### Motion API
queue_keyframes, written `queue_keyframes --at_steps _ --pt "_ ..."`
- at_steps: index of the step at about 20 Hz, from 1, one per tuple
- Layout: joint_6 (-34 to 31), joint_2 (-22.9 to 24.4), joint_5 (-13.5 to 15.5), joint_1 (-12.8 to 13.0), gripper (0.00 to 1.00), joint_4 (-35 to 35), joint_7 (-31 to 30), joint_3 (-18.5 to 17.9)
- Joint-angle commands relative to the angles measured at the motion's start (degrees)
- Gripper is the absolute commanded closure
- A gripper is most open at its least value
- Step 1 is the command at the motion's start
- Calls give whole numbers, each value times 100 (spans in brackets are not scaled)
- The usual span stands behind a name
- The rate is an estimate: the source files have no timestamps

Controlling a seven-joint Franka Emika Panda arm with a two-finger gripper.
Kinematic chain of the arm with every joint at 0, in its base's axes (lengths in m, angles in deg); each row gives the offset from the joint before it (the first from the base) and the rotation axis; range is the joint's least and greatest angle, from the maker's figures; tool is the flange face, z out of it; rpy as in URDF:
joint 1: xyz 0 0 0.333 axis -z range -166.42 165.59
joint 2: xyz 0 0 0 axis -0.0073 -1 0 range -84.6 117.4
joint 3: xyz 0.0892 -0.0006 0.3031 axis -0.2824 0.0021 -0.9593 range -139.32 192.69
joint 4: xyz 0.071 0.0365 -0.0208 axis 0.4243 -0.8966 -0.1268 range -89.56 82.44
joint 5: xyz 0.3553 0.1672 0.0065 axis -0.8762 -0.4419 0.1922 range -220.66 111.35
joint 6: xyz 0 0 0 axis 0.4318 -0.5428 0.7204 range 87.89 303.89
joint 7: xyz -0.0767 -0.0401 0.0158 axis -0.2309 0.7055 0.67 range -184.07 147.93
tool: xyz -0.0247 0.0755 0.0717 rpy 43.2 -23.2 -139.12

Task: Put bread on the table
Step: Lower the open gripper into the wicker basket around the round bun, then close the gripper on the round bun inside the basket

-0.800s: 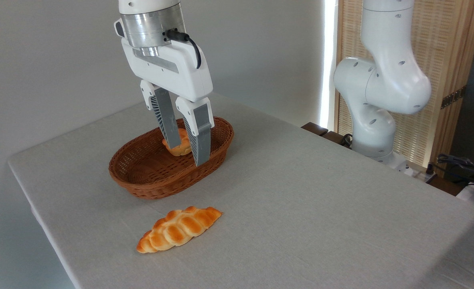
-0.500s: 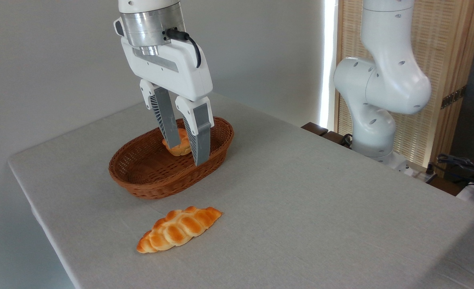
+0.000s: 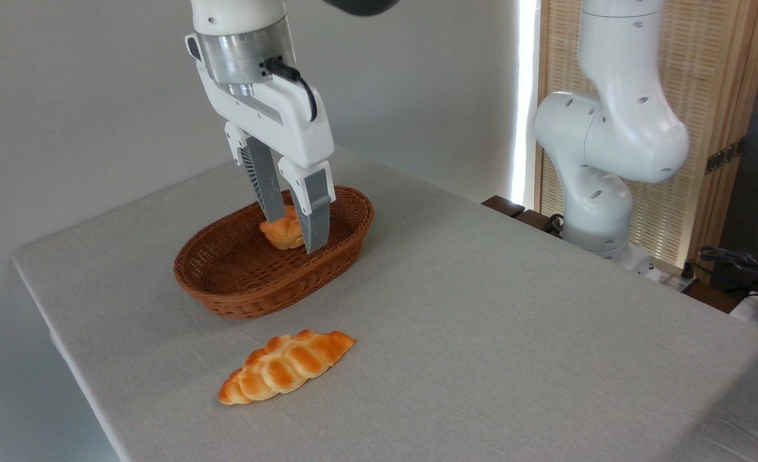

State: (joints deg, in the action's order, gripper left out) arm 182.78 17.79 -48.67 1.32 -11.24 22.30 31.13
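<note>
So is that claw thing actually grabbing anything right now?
Gripper: above the basket, fingers open over the small bun; nothing is held.

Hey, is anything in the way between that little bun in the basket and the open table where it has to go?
Only the basket wall: the bun sits inside, below the gripper fingers, so it must be lifted over the rim. The braided loaf lies in front, but bare table to the right looks free.
</note>
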Motion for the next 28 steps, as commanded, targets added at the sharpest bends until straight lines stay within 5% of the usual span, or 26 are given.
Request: queue_keyframes --at_steps 1,8,11,15,23,28 --pt "216 169 236 29 0 -488 41 284" --pt "1447 565 297 38 0 -1877 50 1276" --pt "1500 556 937 38 0 -2018 102 1568" --pt "2281 512 1597 46 0 -2405 305 1674" --pt "2722 459 2318 310 0 -2581 314 1674" --pt "2766 459 2328 328 0 -2958 725 1700"
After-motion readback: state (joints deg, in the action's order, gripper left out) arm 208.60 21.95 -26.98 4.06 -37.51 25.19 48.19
